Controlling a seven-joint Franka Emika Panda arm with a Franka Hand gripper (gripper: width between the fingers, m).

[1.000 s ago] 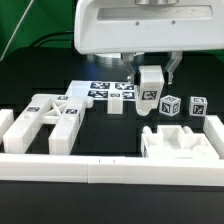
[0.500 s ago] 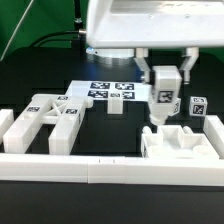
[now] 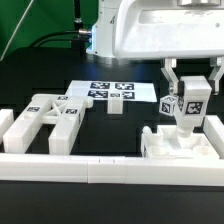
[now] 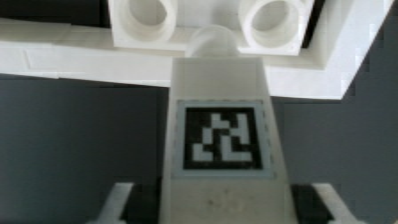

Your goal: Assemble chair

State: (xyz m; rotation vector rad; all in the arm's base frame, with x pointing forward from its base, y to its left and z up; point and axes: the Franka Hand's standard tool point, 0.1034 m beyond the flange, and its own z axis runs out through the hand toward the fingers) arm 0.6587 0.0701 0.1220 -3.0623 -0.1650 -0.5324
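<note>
My gripper [image 3: 190, 92] is shut on a white chair leg [image 3: 187, 115] with a tag and holds it upright over the blocky white seat [image 3: 160, 145] at the exterior view's right. In the wrist view the leg [image 4: 222, 120] runs from between my fingers [image 4: 121, 200] to the seat [image 4: 199, 15], its rounded tip lying between two round holes. I cannot tell whether the tip touches the seat. Ladder-like frames [image 3: 45, 118] lie at the exterior view's left. A small tagged cube sits behind the seat.
The marker board [image 3: 105, 88] lies at the middle back with a small white block [image 3: 115, 108] at its front edge. A long white border bar [image 3: 100, 168] runs along the front and another white bar [image 3: 8, 125] stands at the left.
My gripper has carried the leg from near the marker board toward the exterior view's right and now holds it over the seat.
</note>
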